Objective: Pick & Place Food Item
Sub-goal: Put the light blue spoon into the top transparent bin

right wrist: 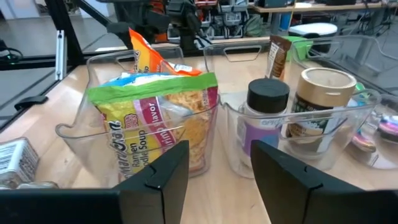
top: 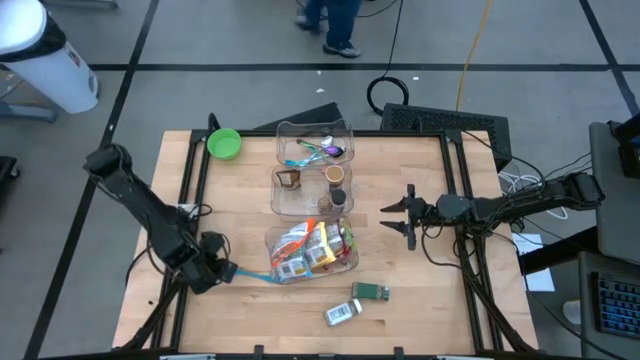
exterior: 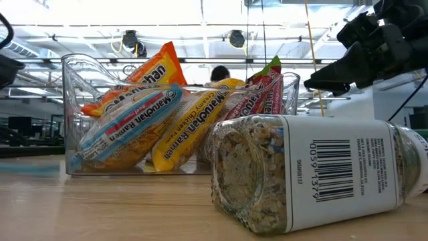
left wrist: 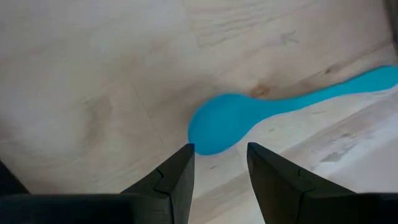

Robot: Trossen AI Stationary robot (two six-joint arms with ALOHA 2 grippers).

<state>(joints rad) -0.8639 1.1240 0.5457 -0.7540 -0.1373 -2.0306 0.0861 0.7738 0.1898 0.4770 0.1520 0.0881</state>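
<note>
- hovering just over the bowl end of a blue spoon (left wrist: 231, 121), the left gripper (left wrist: 219, 163) is keeping its fingers spread, gripping nothing.
- the spoon is lying flat on the table (top: 250, 320), its handle reaching the ramen bin (top: 283, 238).
- ramen packets (exterior: 137, 120) are standing inside that bin.
- a spice jar (exterior: 314, 174) is lying on its side near the bin.
- the right gripper (top: 408, 217) is hanging beside the bin, fingers spread and empty.

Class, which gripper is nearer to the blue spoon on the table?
Left. The left gripper hangs open right over the blue spoon bowl; the right gripper is open, far across the ramen bin.
</note>
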